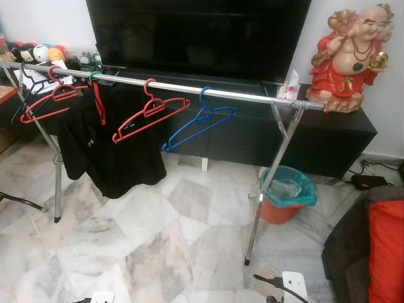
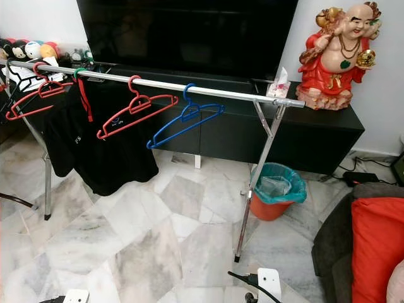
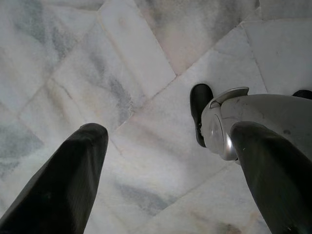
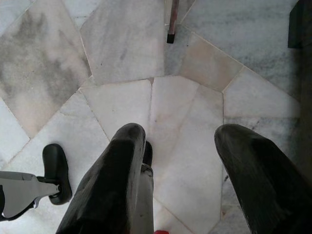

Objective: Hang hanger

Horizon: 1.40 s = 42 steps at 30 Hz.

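Steel rail (image 1: 189, 88) carries two red hangers (image 1: 150, 113) and one blue hanger (image 1: 201, 122); my left gripper (image 3: 165, 146) and right gripper (image 4: 178, 146) both hang spread wide, empty.

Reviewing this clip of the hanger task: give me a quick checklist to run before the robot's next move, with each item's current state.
1. Left hand open, holding nothing: ok.
2. Right hand open, holding nothing: ok.
3. A hanger in hand to hang: not ok.
4. Free stretch of rail right of the blue hanger: ok.
5. Hands pointing down at the marble floor, away from the rail: not ok.
6. Rack leg beside the bin, touching or not: cannot tell.
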Motion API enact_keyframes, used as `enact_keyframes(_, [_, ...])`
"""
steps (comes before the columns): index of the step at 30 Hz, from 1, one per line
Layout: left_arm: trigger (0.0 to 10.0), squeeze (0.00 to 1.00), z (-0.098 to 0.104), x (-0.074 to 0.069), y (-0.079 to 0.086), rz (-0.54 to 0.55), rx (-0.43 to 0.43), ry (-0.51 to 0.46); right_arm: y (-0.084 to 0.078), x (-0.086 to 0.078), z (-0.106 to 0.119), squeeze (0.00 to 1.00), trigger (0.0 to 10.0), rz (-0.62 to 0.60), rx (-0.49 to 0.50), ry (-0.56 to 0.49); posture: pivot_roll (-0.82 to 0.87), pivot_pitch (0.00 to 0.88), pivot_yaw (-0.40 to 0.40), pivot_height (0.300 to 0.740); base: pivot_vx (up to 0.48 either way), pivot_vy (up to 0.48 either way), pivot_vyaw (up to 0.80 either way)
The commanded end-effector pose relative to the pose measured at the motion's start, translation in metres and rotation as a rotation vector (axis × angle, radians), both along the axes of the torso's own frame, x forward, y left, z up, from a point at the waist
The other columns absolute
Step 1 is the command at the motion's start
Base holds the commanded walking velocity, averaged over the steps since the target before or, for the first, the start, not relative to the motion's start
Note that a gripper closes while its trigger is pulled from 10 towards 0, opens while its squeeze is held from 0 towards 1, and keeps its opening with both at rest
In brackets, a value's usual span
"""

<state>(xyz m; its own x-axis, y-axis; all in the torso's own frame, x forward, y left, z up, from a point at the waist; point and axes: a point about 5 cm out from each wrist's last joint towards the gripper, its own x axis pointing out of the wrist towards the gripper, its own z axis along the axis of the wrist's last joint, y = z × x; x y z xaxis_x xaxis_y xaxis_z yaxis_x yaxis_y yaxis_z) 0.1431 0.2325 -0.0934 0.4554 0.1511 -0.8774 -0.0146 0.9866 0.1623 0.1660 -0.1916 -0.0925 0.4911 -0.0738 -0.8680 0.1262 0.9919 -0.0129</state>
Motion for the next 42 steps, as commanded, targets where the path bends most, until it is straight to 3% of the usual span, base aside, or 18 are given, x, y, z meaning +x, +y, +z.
enact_keyframes(1, [10.0,0.00,-0.0005,-0.0017,0.0009,-0.003,-0.001,0.011,-0.0002,0.0030,0.0014,0.00,10.0,-0.014,0.003,-0.013,0.10,0.000,-0.042,0.740,0.000,0.000,0.00])
enact_keyframes(20, [10.0,0.00,-0.0006,-0.0019,0.0007,-0.002,-0.003,0.011,-0.0002,0.0029,0.0013,0.00,10.0,-0.017,0.007,-0.013,0.10,0.000,-0.044,0.740,0.000,0.000,0.00])
enact_keyframes(24, [10.0,0.00,-0.0007,-0.0024,0.0009,-0.003,-0.002,0.013,-0.0001,0.0027,0.0012,0.00,10.0,-0.015,0.008,-0.012,0.09,0.000,-0.041,0.740,0.000,0.274,-0.66])
enact_keyframes(42, [10.0,0.00,-0.0006,-0.0026,0.0018,-0.007,0.000,0.014,0.0005,0.0030,0.0013,0.00,10.0,-0.020,0.008,-0.017,0.09,0.000,-0.038,0.740,0.000,0.274,0.00])
